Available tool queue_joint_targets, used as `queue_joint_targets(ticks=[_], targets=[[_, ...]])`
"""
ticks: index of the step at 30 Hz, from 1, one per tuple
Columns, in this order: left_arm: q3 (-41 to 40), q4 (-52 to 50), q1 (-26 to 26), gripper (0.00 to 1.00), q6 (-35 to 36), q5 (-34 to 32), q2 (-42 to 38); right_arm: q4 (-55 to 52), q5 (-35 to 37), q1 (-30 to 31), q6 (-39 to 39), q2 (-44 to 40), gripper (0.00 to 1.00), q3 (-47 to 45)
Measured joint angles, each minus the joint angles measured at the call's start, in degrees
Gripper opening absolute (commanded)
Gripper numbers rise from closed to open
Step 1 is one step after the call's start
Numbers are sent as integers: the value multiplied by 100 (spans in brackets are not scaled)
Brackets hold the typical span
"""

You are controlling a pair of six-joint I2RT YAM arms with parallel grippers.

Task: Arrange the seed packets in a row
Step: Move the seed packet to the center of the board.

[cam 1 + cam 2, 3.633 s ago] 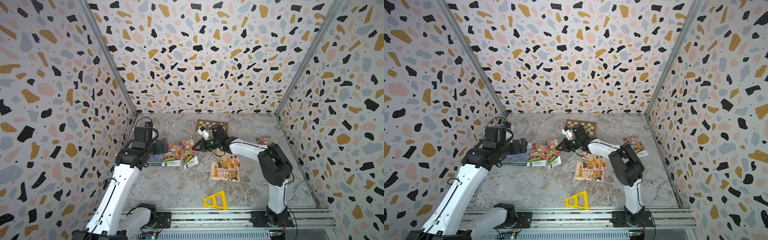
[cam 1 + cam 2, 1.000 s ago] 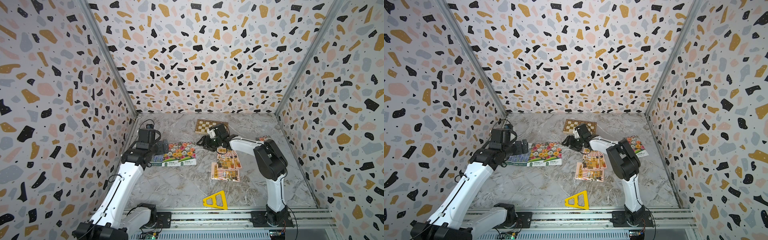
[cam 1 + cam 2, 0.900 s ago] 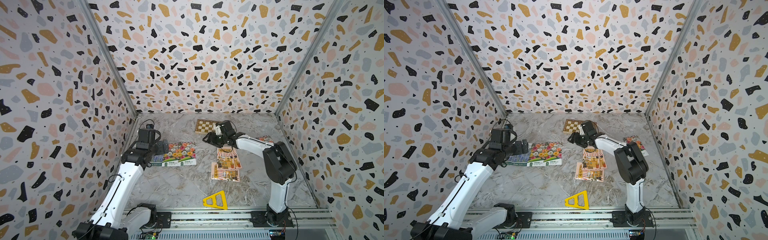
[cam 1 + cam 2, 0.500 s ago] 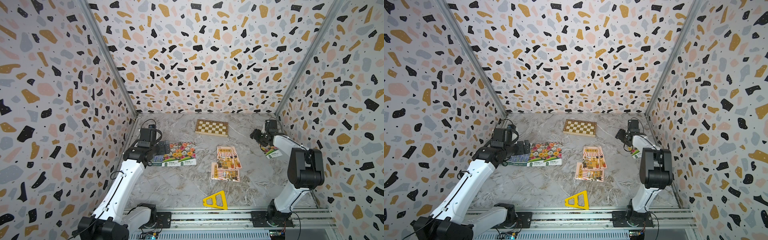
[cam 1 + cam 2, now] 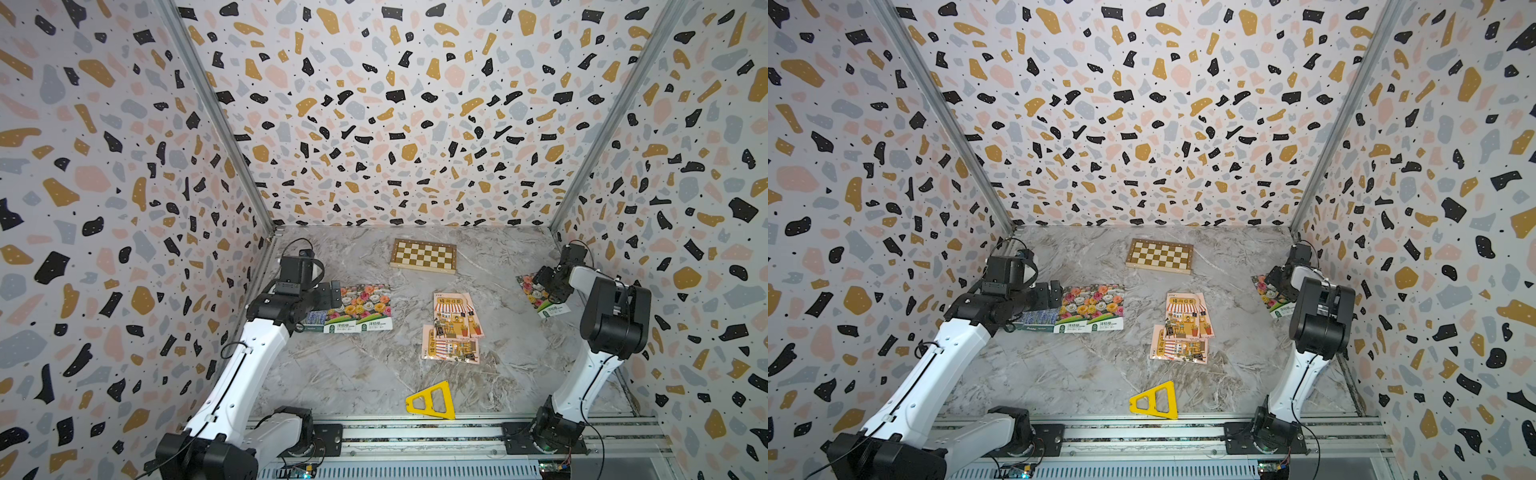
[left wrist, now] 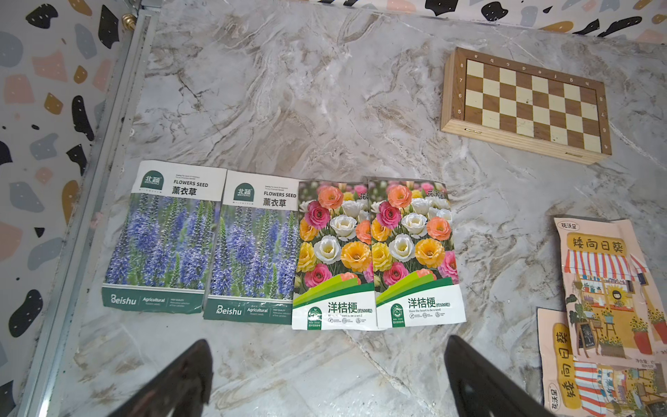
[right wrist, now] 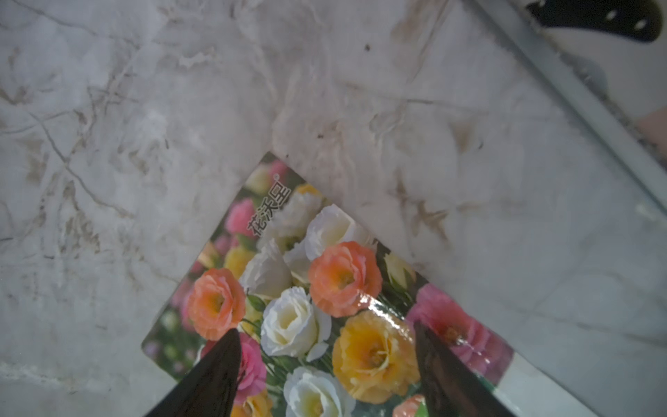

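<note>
Two purple lavender seed packets (image 6: 162, 238) (image 6: 252, 249) and two multicoloured flower packets (image 6: 332, 252) (image 6: 415, 252) lie edge to edge in a row at the left. My left gripper (image 6: 326, 346) hovers open just in front of that row, holding nothing. Pink shop-drawing packets (image 5: 455, 316) lie overlapped in the middle, seen in both top views. A lone flower packet (image 7: 325, 289) lies flat by the right wall. My right gripper (image 7: 326, 332) stands open over it, one finger to each side of its printed face.
A wooden chessboard (image 5: 423, 255) lies at the back centre. A yellow plastic triangle (image 5: 430, 401) sits near the front rail. The right wall's metal edge (image 7: 595, 108) runs close beside the lone packet. The left wall borders the lavender end of the row.
My right arm has swung from beside the chessboard across to the right wall, over the lone flower packet. The left arm has barely moved.
</note>
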Motion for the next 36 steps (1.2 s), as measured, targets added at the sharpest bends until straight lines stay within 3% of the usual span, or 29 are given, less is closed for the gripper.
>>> queue_joint_targets(ticks=[12, 19, 25, 29, 32, 36], targets=[[0, 0, 0, 99, 0, 57, 24, 105, -63, 76, -98, 74, 71, -7], [0, 9, 0, 99, -17, 310, 101, 610, -531, 568, 551, -898, 68, -1412], [44, 44, 0, 96, -76, 1196, 675, 909, -1021, 1010, 968, -1764, 68, -2520], [92, 164, -55, 94, -361, 1978, 1390, 741, -1266, 1211, 966, -1961, 67, -2649], [140, 369, -315, 92, -721, 2444, 1812, 619, -1228, 1244, 868, -1961, 65, -2540], [387, 826, -940, 87, -1377, 2885, 2317, 584, -1123, 1102, 758, -1958, 56, -2398]])
